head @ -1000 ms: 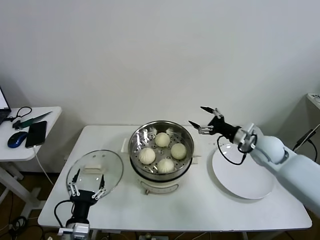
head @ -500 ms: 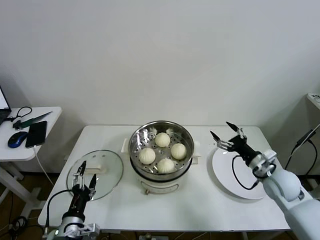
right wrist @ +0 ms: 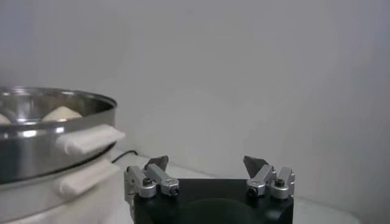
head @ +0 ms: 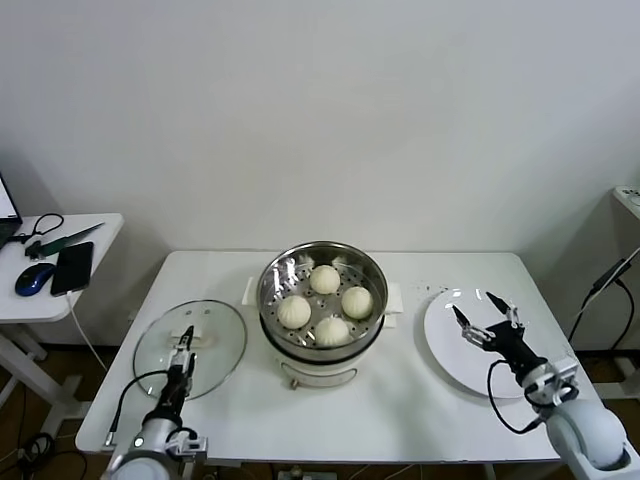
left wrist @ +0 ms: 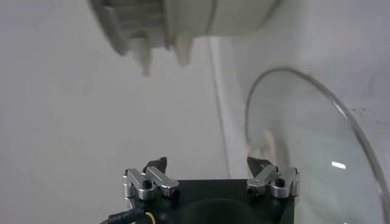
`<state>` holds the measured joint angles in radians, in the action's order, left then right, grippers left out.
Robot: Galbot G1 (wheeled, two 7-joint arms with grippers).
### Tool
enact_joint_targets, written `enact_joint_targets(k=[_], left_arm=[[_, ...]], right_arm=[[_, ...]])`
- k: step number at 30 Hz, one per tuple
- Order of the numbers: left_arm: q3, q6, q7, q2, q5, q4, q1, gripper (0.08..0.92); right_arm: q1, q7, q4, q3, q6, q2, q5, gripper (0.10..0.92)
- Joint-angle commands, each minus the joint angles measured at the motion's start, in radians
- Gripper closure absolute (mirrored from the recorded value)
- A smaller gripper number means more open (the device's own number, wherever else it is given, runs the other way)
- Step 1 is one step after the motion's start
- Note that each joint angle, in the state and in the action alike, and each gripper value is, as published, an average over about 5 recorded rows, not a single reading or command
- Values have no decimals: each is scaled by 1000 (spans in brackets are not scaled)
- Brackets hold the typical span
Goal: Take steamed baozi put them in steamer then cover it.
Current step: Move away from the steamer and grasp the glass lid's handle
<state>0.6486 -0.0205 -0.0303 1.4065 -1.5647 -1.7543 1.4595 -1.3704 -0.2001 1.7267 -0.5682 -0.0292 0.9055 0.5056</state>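
We see a white rectangular table [head: 400,400] with bare surface along its near edge and between the things on it. At its middle stands the round shiny steel steamer [head: 322,345], uncovered, holding the four cream-white steamed baozi [head: 323,279] on its perforated tray. Toward the left edge lies the round clear glass cover [head: 222,345], flat, apart from the steamer. Toward the right edge sits a flat white round plate [head: 445,350]. Our left gripper [head: 181,352] hangs over the cover's middle, jaws spread, holding nothing. Our right gripper [head: 487,324] hovers over the plate, jaws apart and empty, well clear of the steamer.
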Motion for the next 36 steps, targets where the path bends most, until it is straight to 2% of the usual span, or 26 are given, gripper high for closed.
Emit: enact_joint_targets(k=[1, 12, 29, 32, 36], left_arm=[[-2, 9, -6, -5, -77, 213, -181, 177], [17, 18, -17, -4, -71, 323, -286, 177], [12, 22, -58, 0, -40, 367, -317, 178], [15, 17, -59, 0, -37, 376, -320, 218], [15, 14, -60, 0, -28, 379, -320, 329]], right_arm=[[-80, -9, -25, -60, -19, 47, -54, 203], [-68, -24, -52, -54, -42, 49, -81, 203], [-65, -42, -75, -42, -68, 63, -127, 203], [-64, -46, -79, -38, -73, 68, -138, 203], [-66, -52, -82, -36, -77, 74, -148, 203]])
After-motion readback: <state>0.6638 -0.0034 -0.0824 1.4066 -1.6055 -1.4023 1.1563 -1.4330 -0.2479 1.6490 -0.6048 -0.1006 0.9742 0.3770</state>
